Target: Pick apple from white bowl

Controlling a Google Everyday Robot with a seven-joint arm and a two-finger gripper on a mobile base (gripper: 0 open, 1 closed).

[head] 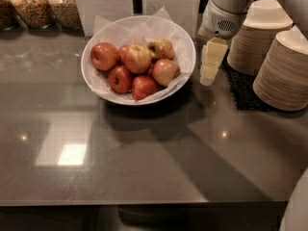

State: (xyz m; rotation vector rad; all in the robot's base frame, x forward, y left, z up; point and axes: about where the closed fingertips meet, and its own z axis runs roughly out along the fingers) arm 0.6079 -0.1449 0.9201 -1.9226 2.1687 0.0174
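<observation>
As the apple (137,57) rests upright, the gripper (208,77) flanks the white bowl (190,44).

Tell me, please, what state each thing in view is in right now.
apple, lying in the bowl among the other apples, not gripped.
white bowl, upright on the counter, paper-lined, holding several apples.
gripper, just right of the bowl's rim, touching no apple.
jars, upright at the back left, filled.
stacked bowls, nested in two stacks at the right.
</observation>
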